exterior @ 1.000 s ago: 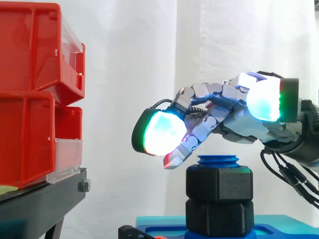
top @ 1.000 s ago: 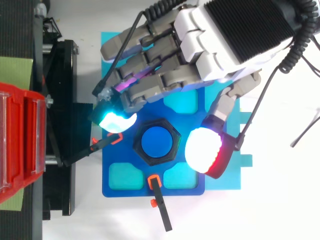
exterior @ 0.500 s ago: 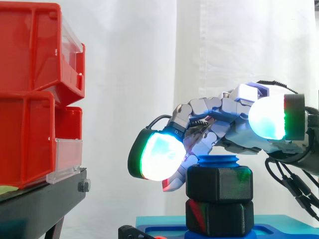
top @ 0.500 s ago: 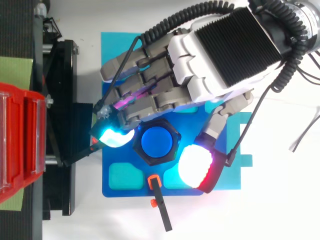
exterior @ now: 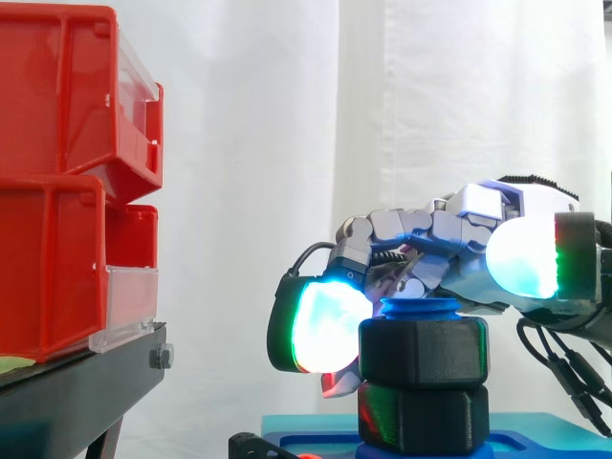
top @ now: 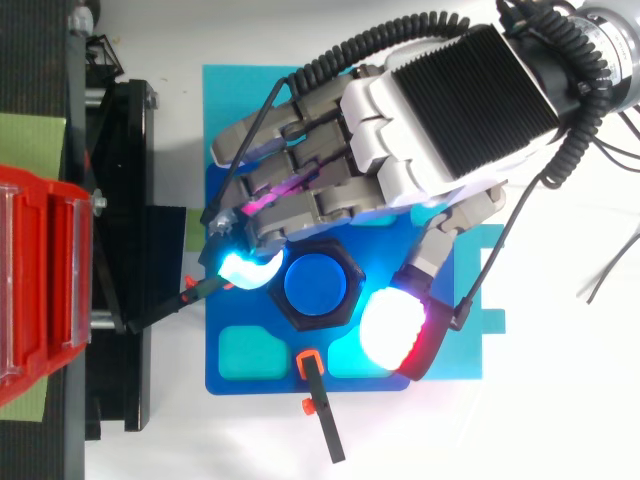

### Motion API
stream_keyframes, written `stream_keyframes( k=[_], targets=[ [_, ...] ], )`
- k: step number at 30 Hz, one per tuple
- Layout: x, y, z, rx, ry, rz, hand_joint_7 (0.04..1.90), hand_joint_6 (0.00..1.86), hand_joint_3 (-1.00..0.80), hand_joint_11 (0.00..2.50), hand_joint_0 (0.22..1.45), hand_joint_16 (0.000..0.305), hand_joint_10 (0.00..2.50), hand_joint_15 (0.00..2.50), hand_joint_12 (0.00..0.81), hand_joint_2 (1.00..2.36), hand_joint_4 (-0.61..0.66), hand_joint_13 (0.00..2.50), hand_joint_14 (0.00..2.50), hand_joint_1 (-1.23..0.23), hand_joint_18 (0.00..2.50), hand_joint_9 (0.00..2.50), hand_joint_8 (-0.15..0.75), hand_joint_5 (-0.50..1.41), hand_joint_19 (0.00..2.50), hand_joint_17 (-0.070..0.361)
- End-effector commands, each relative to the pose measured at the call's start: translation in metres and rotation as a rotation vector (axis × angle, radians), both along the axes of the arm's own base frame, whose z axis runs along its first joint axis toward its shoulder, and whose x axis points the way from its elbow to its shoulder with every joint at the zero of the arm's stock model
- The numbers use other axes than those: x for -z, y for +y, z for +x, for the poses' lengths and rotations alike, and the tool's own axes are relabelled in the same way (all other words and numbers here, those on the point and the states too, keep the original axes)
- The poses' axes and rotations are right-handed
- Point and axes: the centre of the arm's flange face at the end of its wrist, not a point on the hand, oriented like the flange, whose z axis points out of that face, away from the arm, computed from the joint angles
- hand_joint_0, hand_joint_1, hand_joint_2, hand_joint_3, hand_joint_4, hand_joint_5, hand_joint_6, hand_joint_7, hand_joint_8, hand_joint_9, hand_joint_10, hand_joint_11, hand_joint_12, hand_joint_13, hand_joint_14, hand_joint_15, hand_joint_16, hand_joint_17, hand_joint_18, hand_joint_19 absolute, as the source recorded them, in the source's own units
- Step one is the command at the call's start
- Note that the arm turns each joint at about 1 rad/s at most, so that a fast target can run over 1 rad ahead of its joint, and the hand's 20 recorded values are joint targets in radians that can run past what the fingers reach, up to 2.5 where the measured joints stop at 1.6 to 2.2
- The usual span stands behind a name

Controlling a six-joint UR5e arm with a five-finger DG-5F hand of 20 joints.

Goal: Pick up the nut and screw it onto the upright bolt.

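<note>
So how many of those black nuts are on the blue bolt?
2, stacked on the blue bolt: the upper nut near its top, the lower nut directly beneath.

The bolt (exterior: 419, 308) shows its blue top; its shaft is hidden inside the black nut (exterior: 421, 352) and the black hex piece (exterior: 423, 416) beneath. Whether the hand (top: 450, 100) grips the nut cannot be told. Seen from above, the hand covers much of the blue base (top: 250, 375). In the side view, the red bins (exterior: 57, 191) are cut off at the left edge, and the blue base at the bottom.
</note>
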Motion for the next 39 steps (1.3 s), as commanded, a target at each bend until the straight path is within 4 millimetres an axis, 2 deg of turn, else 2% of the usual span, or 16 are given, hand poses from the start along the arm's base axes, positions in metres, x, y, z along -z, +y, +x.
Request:
stream_keyframes(
  k=[1, 7, 9, 11, 15, 19, 26, 28, 29, 30, 33, 39],
  targets=[
    [0.002, -0.004, -0.002, 0.005, 0.004, 0.0, 1.29, 0.5, -0.5, 0.0, 0.5, 0.027, 0.0, 0.0, 0.218, 1.0, 0.21, 0.69, 0.0, -0.15, 0.42, 0.89, 0.249, -0.03, 0.05, 0.061],
    [0.001, -0.012, -0.003, 0.015, -0.003, 0.002, 1.42, 0.5, -0.5, 0.0, 0.5, 0.026, 0.0, 0.0, 0.217, 1.0, 0.2, 0.71, 0.0, -0.15, 0.44, 0.92, 0.256, -0.02, 0.05, 0.059],
    [-0.002, -0.024, -0.003, 0.023, -0.033, -0.002, 1.61, 0.5, -0.5, 0.0, 0.5, 0.026, 0.0, 0.0, 0.215, 1.0, 0.15, 0.72, 0.0, -0.16, 0.45, 0.93, 0.259, -0.01, 0.05, 0.058],
    [-0.003, -0.027, -0.003, 0.025, -0.037, -0.003, 1.62, 0.54, -0.5, 0.0, 0.5, 0.025, 0.0, 0.0, 0.214, 1.0, 0.12, 0.73, 0.0, -0.16, 0.46, 0.94, 0.258, -0.01, 0.04, 0.057],
    [-0.002, -0.031, -0.005, 0.025, -0.036, -0.005, 1.54, 0.61, -0.5, 0.0, 0.5, 0.025, 0.0, 0.0, 0.213, 1.0, 0.1, 0.74, 0.0, -0.16, 0.46, 0.96, 0.26, -0.02, 0.04, 0.055],
    [-0.002, -0.035, -0.006, 0.027, -0.036, -0.007, 1.52, 0.62, -0.5, 0.0, 0.5, 0.025, 0.0, 0.0, 0.213, 1.0, 0.1, 0.74, 0.0, -0.16, 0.47, 0.96, 0.263, -0.02, 0.04, 0.055],
    [-0.004, -0.04, -0.006, 0.027, -0.039, 0.0, 1.59, 0.5, -0.5, 0.0, 0.5, 0.025, 0.0, 0.0, 0.214, 1.0, 0.15, 0.73, 0.0, -0.15, 0.47, 0.94, 0.261, -0.01, 0.05, 0.056],
    [-0.006, -0.04, -0.005, 0.027, -0.046, 0.0, 1.51, 0.5, -0.5, 0.0, 0.5, 0.025, 0.0, 0.0, 0.217, 1.0, 0.17, 0.73, 0.0, -0.15, 0.46, 0.94, 0.256, -0.02, 0.05, 0.057],
    [-0.008, -0.04, -0.005, 0.026, -0.05, 0.001, 1.37, 0.5, -0.5, 0.0, 0.5, 0.026, 0.0, 0.0, 0.218, 1.0, 0.19, 0.73, 0.0, -0.15, 0.46, 0.94, 0.259, -0.04, 0.05, 0.058],
    [-0.009, -0.04, -0.004, 0.024, -0.056, 0.002, 1.37, 0.5, -0.5, 0.0, 0.5, 0.026, 0.0, 0.0, 0.217, 1.0, 0.2, 0.73, 0.0, -0.15, 0.46, 0.94, 0.26, -0.04, 0.06, 0.058],
    [-0.015, -0.039, -0.001, 0.012, -0.07, 0.003, 1.2, 0.5, -0.5, 0.0, 0.5, 0.026, 0.0, 0.0, 0.217, 1.0, 0.24, 0.73, 0.0, -0.14, 0.46, 0.93, 0.252, -0.06, 0.05, 0.058],
    [-0.031, -0.041, 0.005, -0.012, -0.09, 0.006, 0.99, 0.5, -0.5, 0.0, 0.49, 0.026, 0.0, 0.0, 0.22, 1.0, 0.24, 0.73, 0.0, -0.14, 0.46, 0.92, 0.249, -0.08, 0.05, 0.059]
  ],
)
